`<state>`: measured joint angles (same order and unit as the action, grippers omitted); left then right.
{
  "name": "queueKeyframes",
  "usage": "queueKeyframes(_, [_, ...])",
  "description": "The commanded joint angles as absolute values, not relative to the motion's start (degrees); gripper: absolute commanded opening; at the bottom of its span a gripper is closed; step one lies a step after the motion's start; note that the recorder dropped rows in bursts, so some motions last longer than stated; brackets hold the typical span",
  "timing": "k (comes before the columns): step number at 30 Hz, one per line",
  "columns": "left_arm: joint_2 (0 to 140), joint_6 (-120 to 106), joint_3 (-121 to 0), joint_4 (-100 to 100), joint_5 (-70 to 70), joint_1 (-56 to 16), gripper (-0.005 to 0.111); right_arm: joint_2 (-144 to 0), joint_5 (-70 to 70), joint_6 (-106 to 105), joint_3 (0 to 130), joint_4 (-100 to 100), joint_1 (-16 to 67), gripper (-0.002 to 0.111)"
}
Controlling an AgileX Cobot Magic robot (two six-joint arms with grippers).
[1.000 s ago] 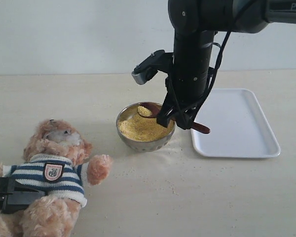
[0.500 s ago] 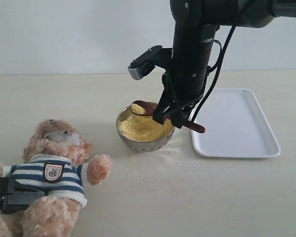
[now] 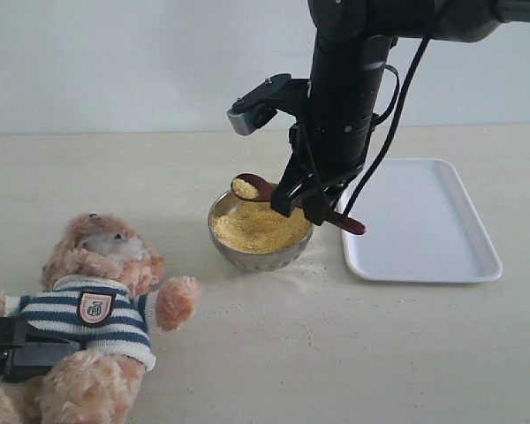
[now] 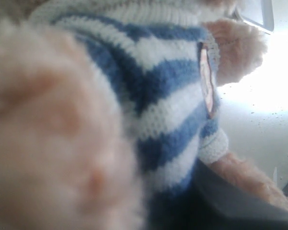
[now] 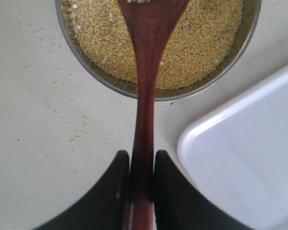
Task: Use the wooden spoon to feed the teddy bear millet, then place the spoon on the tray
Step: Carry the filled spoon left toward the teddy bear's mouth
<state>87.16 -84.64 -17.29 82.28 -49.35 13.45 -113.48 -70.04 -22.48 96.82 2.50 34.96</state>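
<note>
My right gripper clamps the wooden spoon, laden with millet, over the metal bowl; left gripper at teddy bear, grip I cannot tell.

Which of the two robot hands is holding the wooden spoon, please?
The right hand, closed on the wooden spoon by its handle above the metal bowl of millet; the left hand grips the teddy bear instead.
</note>
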Motion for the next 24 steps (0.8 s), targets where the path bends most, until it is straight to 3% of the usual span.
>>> queueKeyframes(1, [87.1,-85.1,-17.2,82.7,-50.7,13.5,0.007,-111.9,-70.0,-23.0,96.7,3.2,37.0,0.015])
queueKeyframes(24, [87.1,-85.1,-17.2,82.7,-50.5,13.5,0.007,-110.5,-70.0,-21.5,103.3,-3.3,51.6,0.015])
